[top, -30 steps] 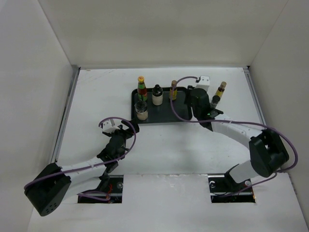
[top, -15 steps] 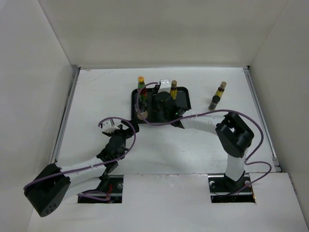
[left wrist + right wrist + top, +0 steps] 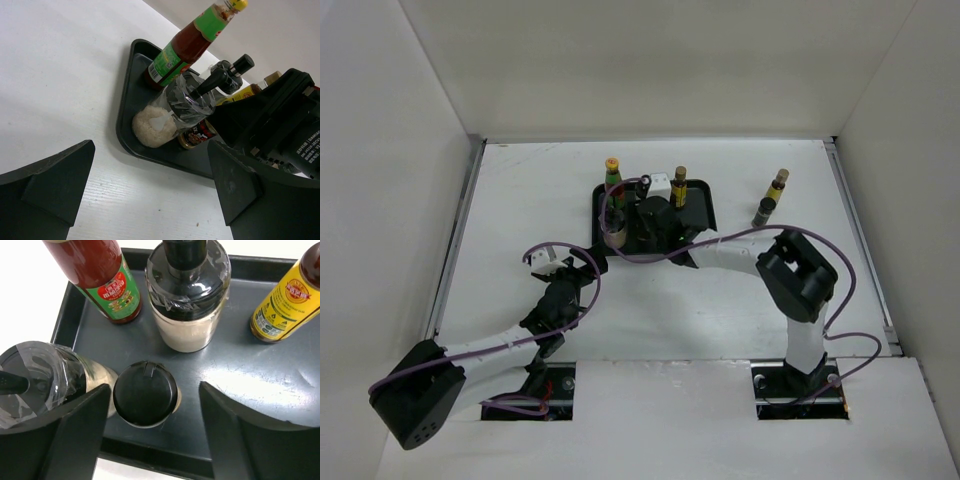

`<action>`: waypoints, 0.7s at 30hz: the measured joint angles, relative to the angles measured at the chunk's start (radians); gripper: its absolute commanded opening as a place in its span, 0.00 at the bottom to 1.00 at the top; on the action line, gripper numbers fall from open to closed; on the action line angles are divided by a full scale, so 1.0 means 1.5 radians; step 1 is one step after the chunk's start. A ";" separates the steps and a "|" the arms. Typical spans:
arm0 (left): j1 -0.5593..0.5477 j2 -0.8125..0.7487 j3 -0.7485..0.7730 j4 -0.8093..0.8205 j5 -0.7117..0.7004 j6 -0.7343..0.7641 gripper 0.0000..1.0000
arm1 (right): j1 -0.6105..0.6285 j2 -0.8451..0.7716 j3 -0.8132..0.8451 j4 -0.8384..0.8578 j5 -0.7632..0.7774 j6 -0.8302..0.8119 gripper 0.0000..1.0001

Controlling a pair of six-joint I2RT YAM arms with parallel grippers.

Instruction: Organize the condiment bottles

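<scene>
The right gripper (image 3: pixel 152 412) hung, fingers spread, astride the black-capped bottle (image 3: pixel 145 399) standing in the crowded tray (image 3: pixel 240 380), the left gripper (image 3: pixel 145 190) splayed empty nearby, and I feared any swing would topple the clear jar (image 3: pixel 47 372) just beside it.

A white desk (image 3: pixel 510 200) stands boxed in by plain white panels: a back wall (image 3: pixel 660 60), a left wall (image 3: pixel 380 200) and a right wall (image 3: pixel 910 110). A grey strip (image 3: pixel 453 240) runs along the desk's left edge. The light is soft and even, the shadows faint.
</scene>
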 measured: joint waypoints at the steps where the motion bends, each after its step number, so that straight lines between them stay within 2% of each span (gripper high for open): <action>1: 0.000 0.000 0.000 0.000 0.000 0.000 1.00 | 0.000 -0.002 -0.003 0.000 -0.001 0.002 0.82; 6: 0.000 0.001 0.000 0.000 0.000 0.000 1.00 | 0.000 -0.063 -0.042 -0.023 -0.004 0.009 0.85; 11: 0.000 -0.001 0.000 0.000 0.000 0.000 1.00 | -0.027 -0.203 -0.104 -0.033 -0.004 0.015 0.86; 16: 0.000 -0.006 0.000 0.000 0.001 0.000 1.00 | -0.154 -0.352 -0.190 -0.029 0.033 0.016 0.93; 21: 0.000 -0.004 0.000 0.001 0.001 0.000 1.00 | -0.325 -0.378 -0.248 -0.038 0.098 0.013 0.94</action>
